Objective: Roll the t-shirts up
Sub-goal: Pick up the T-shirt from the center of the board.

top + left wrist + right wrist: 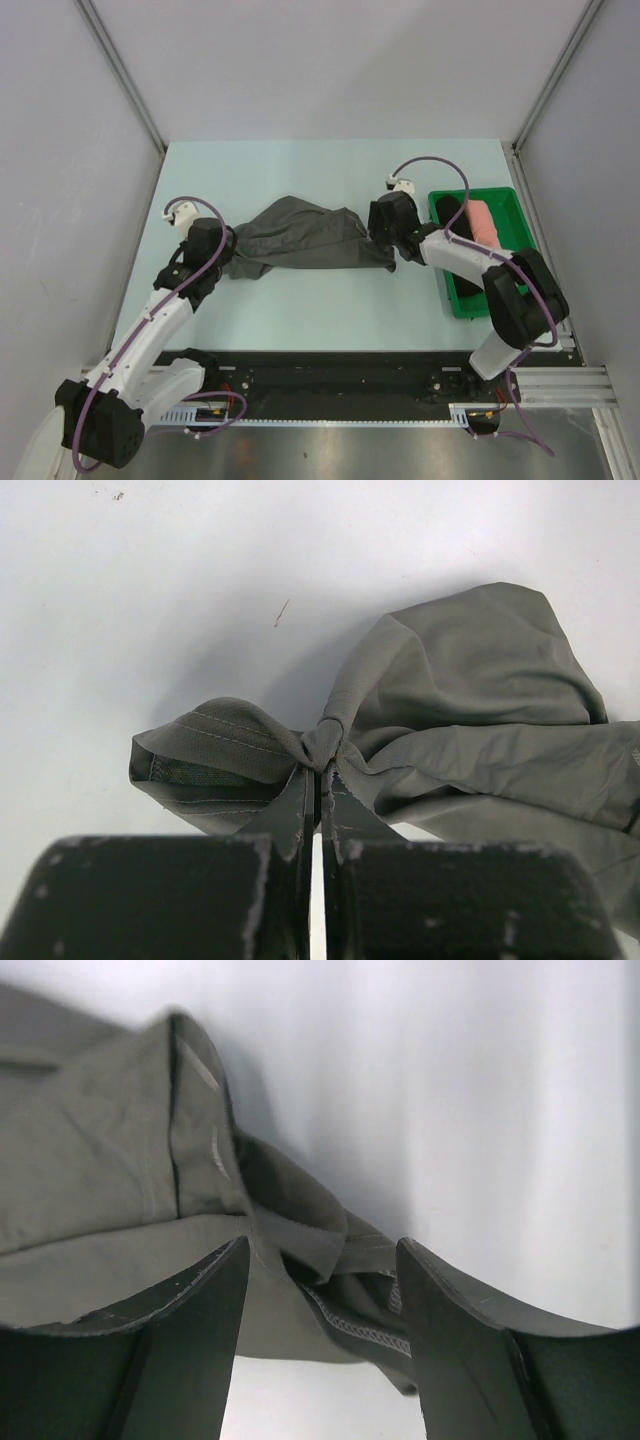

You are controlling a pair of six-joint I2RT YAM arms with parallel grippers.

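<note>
A dark charcoal-grey t-shirt (300,238) lies crumpled across the middle of the table. My left gripper (228,252) is shut on a pinched bunch of cloth at the shirt's left end. In the left wrist view the fabric (470,700) gathers right at the closed tips of the left gripper (320,770). My right gripper (386,246) stands open over the shirt's right end. In the right wrist view a stitched hem fold of the t-shirt (90,1180) lies between the spread fingers of the right gripper (322,1252), which do not close on it.
A green plastic tray (466,298) sits at the right of the table, next to my right arm. It holds a black roll (452,215) and a salmon-pink roll (484,222). Grey walls stand on three sides.
</note>
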